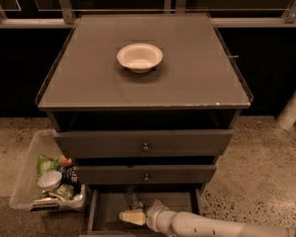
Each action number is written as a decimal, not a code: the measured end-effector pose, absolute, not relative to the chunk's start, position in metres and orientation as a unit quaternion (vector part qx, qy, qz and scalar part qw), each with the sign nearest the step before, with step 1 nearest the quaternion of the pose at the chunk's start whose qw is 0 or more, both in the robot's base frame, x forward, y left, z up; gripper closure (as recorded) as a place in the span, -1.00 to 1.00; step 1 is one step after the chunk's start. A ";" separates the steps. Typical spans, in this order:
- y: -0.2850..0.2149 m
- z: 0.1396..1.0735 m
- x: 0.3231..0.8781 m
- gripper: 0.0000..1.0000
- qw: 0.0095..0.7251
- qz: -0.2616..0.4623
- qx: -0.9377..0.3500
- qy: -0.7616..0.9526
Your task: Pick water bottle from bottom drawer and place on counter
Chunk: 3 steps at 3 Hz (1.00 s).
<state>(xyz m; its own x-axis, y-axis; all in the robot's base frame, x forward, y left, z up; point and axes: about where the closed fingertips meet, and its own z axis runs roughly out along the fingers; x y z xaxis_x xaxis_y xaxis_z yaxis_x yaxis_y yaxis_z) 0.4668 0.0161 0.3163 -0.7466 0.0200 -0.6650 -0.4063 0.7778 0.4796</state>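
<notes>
The water bottle [133, 198] lies in the open bottom drawer [180, 203], near its back, pointing away from the front. It is clear plastic with a dark band. My gripper [129, 216] reaches in from the lower right on a white arm and sits low over the drawer floor, just in front of the bottle and slightly to its left. I cannot tell whether it touches the bottle. The counter [192, 78] is the flat grey cabinet top above, with a white bowl [139, 57] near its middle.
Two wider knob-fronted drawers [145, 144] overhang the bottom drawer, both slightly open. A clear plastic bin [23, 181] of packets and a cup stands on the floor at the left. A white post [293, 107] leans at the right. A railing runs behind the cabinet.
</notes>
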 end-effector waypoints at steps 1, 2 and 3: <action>0.016 0.320 0.460 -1.00 0.356 0.295 -0.126 0.878; 0.018 0.300 0.461 -1.00 0.383 0.249 -0.161 0.875; 0.027 0.271 0.472 -1.00 0.400 0.227 -0.193 0.867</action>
<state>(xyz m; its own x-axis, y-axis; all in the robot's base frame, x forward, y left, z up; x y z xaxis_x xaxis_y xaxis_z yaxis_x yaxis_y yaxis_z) 0.4715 0.0269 0.2709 -0.6054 -0.1517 -0.7813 -0.5158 0.8224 0.2400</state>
